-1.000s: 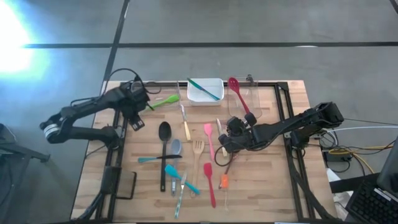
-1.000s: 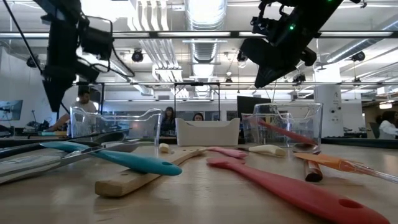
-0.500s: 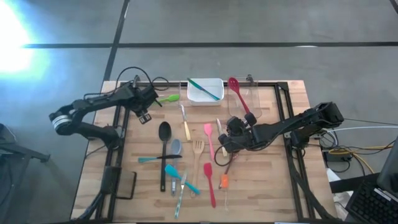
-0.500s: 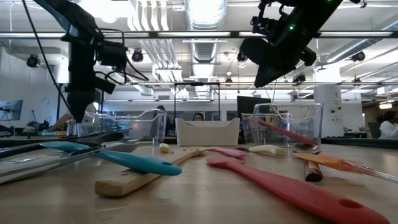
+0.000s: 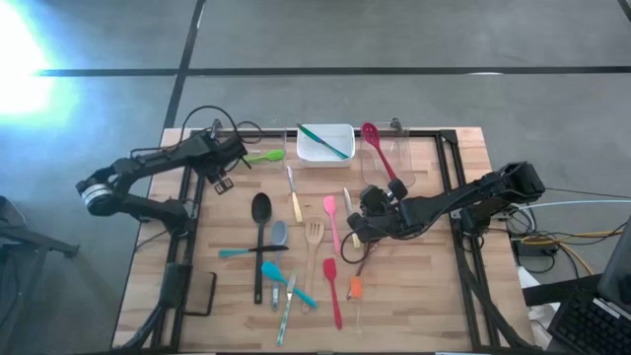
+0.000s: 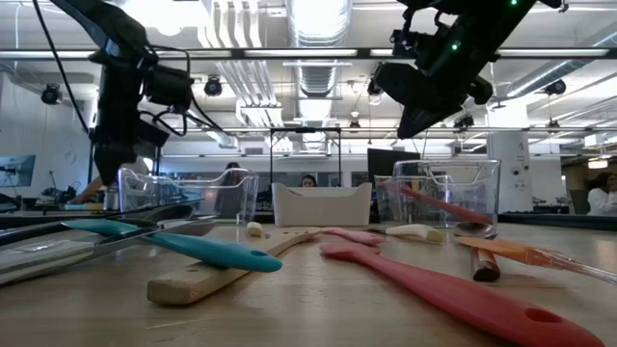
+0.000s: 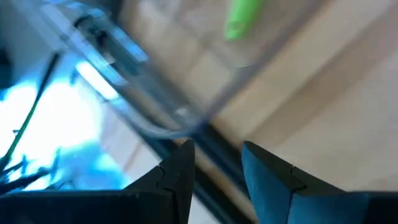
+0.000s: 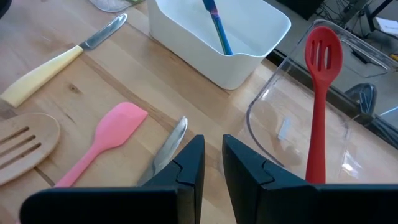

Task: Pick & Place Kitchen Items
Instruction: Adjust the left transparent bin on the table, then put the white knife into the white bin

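My left gripper (image 5: 220,179) hangs open and empty at the table's far left, beside a clear tub (image 6: 183,193) that holds a green utensil (image 5: 264,156). In the left wrist view the gripper (image 7: 217,158) looks down at that tub's rim (image 7: 155,115), with the green utensil (image 7: 242,15) beyond. My right gripper (image 5: 356,226) hovers above the table's middle right with its fingers almost together and nothing between them (image 8: 212,149). A white tub (image 5: 308,150) holds a teal utensil (image 5: 325,140). A red slotted spoon (image 8: 320,93) leans in a second clear tub (image 8: 273,124).
Loose utensils lie across the table's middle: a black ladle (image 5: 259,212), a cream-handled knife (image 8: 43,71), a pink spatula (image 8: 102,146), a wooden fork (image 5: 314,239), a red spatula (image 5: 334,291) and teal ones (image 5: 281,278). Black frame rails run along the table's edges. People show in the room behind.
My left gripper has swung a little toward the table's far side and sunk slightly beside the clear tub, with its wrist turning. The gap between its fingers looks the same. My right gripper has kept still.
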Controlling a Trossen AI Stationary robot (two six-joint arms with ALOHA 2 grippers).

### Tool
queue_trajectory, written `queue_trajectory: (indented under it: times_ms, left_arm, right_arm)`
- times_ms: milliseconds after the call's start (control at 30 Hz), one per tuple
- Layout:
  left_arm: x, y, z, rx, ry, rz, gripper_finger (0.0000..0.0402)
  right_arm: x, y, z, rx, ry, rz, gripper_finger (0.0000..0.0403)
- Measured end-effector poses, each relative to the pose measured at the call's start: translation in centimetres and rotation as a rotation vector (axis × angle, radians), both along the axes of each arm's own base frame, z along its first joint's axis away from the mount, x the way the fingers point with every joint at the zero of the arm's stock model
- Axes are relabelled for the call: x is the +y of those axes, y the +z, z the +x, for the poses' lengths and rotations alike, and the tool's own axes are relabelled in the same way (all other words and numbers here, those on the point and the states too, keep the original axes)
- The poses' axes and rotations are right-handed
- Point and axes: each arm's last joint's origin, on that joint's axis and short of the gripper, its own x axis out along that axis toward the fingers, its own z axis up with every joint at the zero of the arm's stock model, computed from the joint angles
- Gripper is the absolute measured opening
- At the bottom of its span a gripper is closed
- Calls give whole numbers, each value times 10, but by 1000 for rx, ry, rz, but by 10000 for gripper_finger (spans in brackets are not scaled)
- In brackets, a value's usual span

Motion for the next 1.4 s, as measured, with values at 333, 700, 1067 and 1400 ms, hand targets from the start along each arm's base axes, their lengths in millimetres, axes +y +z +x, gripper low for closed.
queue_trajectory:
  times_ms: [333,700,1067,1400]
  left_arm:
    - [18,0,0,-13,12,102,135]
    - [22,1,7,-96,-25,99,135]
    - [10,14,-6,-61,8,60,135]
    - [-24,73,-7,-543,-60,-31,135]
  right_arm:
    - [0,1,1,-15,1,3,48]
    - [0,1,1,-8,7,-1,48]
    - [0,1,1,-6,9,-2,48]
    - [0,1,2,-13,7,-1,49]
